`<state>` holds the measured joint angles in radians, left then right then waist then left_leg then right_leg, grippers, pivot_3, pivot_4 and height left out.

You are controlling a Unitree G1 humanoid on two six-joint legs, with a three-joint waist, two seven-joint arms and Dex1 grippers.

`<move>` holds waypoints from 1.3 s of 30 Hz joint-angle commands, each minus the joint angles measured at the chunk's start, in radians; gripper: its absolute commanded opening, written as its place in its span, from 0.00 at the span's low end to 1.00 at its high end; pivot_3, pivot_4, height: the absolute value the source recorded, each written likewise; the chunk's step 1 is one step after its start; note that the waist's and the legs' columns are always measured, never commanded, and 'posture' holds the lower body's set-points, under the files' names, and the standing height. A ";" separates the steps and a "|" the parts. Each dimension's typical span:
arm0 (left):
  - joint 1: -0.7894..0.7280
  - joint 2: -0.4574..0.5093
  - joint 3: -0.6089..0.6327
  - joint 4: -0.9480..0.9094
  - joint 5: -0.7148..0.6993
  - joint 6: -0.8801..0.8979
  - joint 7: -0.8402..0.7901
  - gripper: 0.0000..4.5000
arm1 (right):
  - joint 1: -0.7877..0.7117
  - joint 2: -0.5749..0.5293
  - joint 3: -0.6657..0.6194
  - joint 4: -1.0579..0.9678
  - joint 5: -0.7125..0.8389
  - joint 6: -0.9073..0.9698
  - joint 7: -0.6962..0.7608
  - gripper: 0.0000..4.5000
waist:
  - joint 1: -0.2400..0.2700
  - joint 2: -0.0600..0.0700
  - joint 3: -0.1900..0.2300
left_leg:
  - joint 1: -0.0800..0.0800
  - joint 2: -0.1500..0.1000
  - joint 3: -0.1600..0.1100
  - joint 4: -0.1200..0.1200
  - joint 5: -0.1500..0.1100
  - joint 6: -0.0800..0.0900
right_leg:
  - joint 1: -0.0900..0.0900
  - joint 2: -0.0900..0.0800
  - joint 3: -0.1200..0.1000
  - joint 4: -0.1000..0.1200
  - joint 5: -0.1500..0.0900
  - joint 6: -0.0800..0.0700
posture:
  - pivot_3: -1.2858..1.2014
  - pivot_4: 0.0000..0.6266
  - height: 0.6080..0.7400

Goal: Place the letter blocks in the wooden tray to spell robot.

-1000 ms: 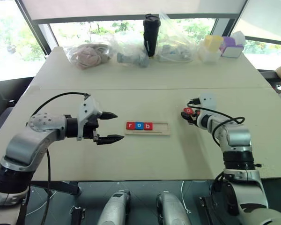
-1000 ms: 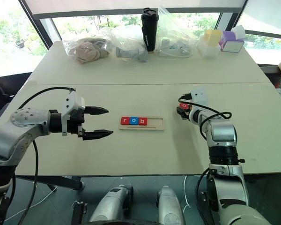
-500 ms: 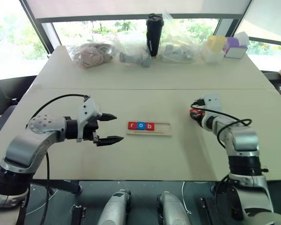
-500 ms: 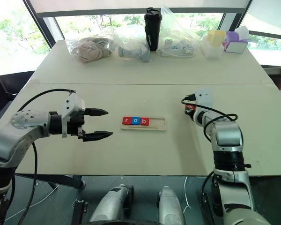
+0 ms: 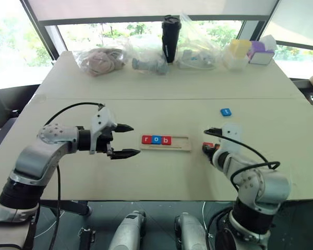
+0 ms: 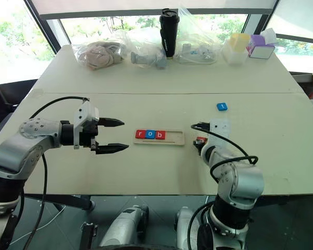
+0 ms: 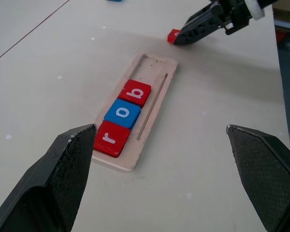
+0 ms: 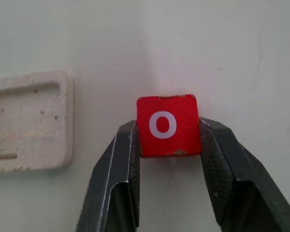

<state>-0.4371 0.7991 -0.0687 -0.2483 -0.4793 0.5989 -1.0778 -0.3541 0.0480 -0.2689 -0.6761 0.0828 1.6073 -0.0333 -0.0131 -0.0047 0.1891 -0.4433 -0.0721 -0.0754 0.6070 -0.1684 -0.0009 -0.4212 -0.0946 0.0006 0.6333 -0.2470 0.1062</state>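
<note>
The wooden tray (image 5: pixel 166 142) lies mid-table with a red r block (image 7: pixel 111 138), a blue o block (image 7: pixel 123 112) and a red b block (image 7: pixel 137 92) filling its left end. Its right end is bare. My right gripper (image 8: pixel 169 145) is shut on a red o block (image 8: pixel 168 124), held just right of the tray's right end (image 8: pixel 29 121); the same block (image 5: pixel 208 148) shows red at the gripper's tip. A blue t block (image 5: pixel 226 112) lies on the table farther back on the right. My left gripper (image 5: pixel 129 140) hovers open just left of the tray.
Along the table's far edge stand a black tumbler (image 5: pixel 170 31), clear plastic bags (image 5: pixel 101 59) of items, and pastel yellow (image 5: pixel 237 48) and purple (image 5: pixel 260 52) boxes. A seam (image 5: pixel 161 98) crosses the table behind the tray.
My right gripper closed on the red o block and pulled it nearer me and left toward the tray's right end, uncovering the blue t block. The left gripper stayed put.
</note>
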 commanded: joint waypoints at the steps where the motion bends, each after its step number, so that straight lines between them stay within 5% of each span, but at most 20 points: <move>1: -0.018 -0.004 -0.003 -0.006 0.006 -0.021 -0.013 1.00 | 0.019 0.023 0.024 -0.059 -0.013 0.007 -0.017 0.37 | 0.000 0.000 0.000 | 0.000 0.000 0.000 0.000 0.000 0.000 | 0.000 0.000 0.000 0.000 0.000 0.000 | 0.52 0.24 1.00; 6: -0.023 -0.007 -0.003 0.000 0.015 -0.020 -0.024 1.00 | 0.003 -0.056 0.065 -0.083 0.023 0.007 0.044 0.88 | -0.001 0.000 0.000 | 0.000 0.000 0.000 0.000 0.000 -0.001 | -0.001 0.000 0.000 0.000 0.000 0.000 | 0.52 0.24 1.00; 8: -0.025 -0.007 -0.001 0.004 0.017 -0.021 -0.027 1.00 | -0.015 -0.110 0.065 -0.096 0.056 0.007 0.098 0.88 | -0.001 0.000 0.000 | 0.000 0.000 0.000 0.000 0.000 -0.001 | -0.001 0.000 0.000 0.000 0.000 0.000 | 0.52 0.24 1.00; 13: -0.025 0.005 0.004 -0.001 0.013 -0.020 -0.054 1.00 | -0.013 -0.545 0.103 -0.027 0.169 -0.209 0.393 0.88 | 0.002 0.000 0.001 | -0.001 0.000 0.000 0.000 0.000 0.000 | 0.002 -0.001 -0.002 -0.003 0.000 0.000 | 0.52 0.24 1.00; 19: -0.023 0.023 0.001 -0.014 0.008 -0.048 -0.111 1.00 | 0.181 -0.862 0.158 0.179 0.193 -0.802 0.824 0.88 | 0.001 -0.001 0.001 | 0.000 0.001 0.000 -0.001 0.000 0.002 | 0.009 -0.001 -0.003 -0.006 -0.002 0.002 | 0.52 0.24 1.00; 28: -0.004 0.032 0.016 -0.051 0.001 -0.026 -0.090 1.00 | 0.101 -0.891 0.234 0.628 0.142 -1.218 1.021 0.88 | 0.001 -0.001 0.001 | 0.001 0.001 0.000 0.004 -0.001 0.001 | 0.011 -0.002 -0.003 -0.005 -0.001 0.001 | 0.52 0.24 1.00; 39: 0.025 0.044 0.037 -0.073 -0.005 -0.007 -0.068 1.00 | 0.072 -0.883 0.293 0.704 0.141 -1.305 1.116 0.88 | 0.004 -0.001 0.001 | 0.000 0.000 -0.001 0.004 -0.001 0.000 | 0.011 -0.002 -0.003 -0.005 -0.001 0.001 | 0.52 0.24 1.00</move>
<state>-0.4067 0.8260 -0.0630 -0.2953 -0.4700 0.5905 -1.1492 -0.2751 -0.8337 0.0341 0.0426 0.2183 0.3183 1.0778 -0.0094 -0.0061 0.1900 -0.4430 -0.0718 -0.0762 0.6109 -0.1698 -0.0005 -0.4107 -0.0968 -0.0024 0.6284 -0.2483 0.1077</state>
